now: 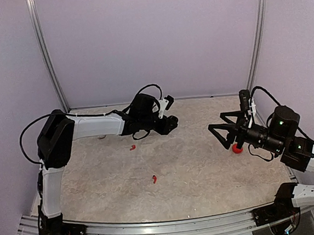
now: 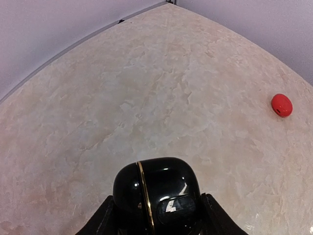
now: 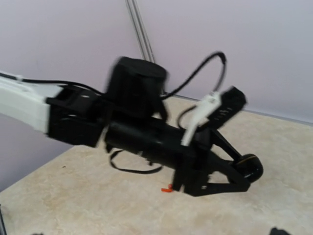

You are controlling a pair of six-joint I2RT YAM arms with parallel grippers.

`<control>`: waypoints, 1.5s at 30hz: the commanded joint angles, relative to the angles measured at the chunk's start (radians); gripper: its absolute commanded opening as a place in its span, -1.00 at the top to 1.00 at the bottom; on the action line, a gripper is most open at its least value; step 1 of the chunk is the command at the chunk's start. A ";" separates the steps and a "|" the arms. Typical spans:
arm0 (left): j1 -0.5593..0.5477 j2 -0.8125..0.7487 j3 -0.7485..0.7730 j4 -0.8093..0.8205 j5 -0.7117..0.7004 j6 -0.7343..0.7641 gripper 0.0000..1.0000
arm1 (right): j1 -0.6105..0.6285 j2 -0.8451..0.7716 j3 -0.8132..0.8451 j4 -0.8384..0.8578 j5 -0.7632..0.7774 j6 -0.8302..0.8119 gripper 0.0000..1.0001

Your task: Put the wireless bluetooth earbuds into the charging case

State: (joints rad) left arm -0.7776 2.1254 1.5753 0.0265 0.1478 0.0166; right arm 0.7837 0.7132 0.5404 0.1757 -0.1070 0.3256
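Earbuds: I saw two small red ones lying loose on the table, well apart from both cases; the nearer earbud lay toward the arm bases, the other just in front of the left arm.
Black charging case: glossy with a gold seam, lid closed, held at the far middle of the table.
Left gripper: clamped on the black charging case, one of its fingers pressed to each side.
Red case: it sat closed on the table at the right, under the right arm.
Right gripper: jaws spread wide, holding nothing, hovering near the red case and pointing toward the left arm.
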 commanded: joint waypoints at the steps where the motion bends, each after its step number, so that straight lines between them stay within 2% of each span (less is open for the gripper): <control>1: 0.032 0.129 0.155 -0.114 0.000 -0.097 0.27 | -0.014 -0.015 -0.017 -0.028 0.023 -0.002 -0.99; 3: 0.042 0.203 0.253 -0.176 -0.009 -0.111 0.26 | -0.016 -0.012 -0.020 -0.031 0.020 0.001 -0.99; 8: 0.056 0.315 0.371 -0.263 -0.044 -0.127 0.22 | -0.017 -0.011 -0.028 -0.027 0.013 -0.005 -0.99; 15: 0.072 0.374 0.413 -0.310 -0.029 -0.154 0.08 | -0.020 0.016 -0.036 0.000 -0.009 -0.005 -0.99; 21: 0.071 0.365 0.408 -0.336 -0.037 -0.144 -0.27 | -0.021 0.021 -0.040 0.008 -0.019 -0.004 -0.99; 24: 0.070 0.332 0.387 -0.335 -0.035 -0.137 -0.52 | -0.021 0.016 -0.039 0.003 -0.022 -0.008 -0.99; 28: 0.069 0.230 0.315 -0.306 -0.052 -0.124 -0.81 | -0.020 0.010 -0.036 0.003 -0.023 -0.019 -0.99; 31: 0.070 0.109 0.192 -0.249 -0.124 -0.127 -0.98 | -0.020 0.017 -0.034 0.004 -0.026 -0.032 -0.99; 34: 0.086 -0.050 0.019 -0.110 -0.186 -0.163 -0.98 | -0.020 0.029 -0.033 0.009 -0.036 -0.037 -0.99; 38: 0.147 -0.226 -0.176 0.012 -0.256 -0.290 -0.98 | -0.021 0.040 -0.034 0.024 -0.057 -0.035 -0.99; 41: 0.215 -0.318 -0.273 0.013 -0.311 -0.395 -0.98 | -0.021 0.052 -0.032 0.031 -0.072 -0.036 -0.99; 45: 0.316 -0.379 -0.392 0.025 -0.305 -0.479 -0.98 | -0.022 0.070 -0.017 0.035 -0.099 -0.042 -0.99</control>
State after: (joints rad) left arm -0.5396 1.7775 1.2930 0.0162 -0.1055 -0.3347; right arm 0.7715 0.7685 0.5102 0.1776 -0.1680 0.2985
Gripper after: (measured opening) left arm 0.990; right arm 0.994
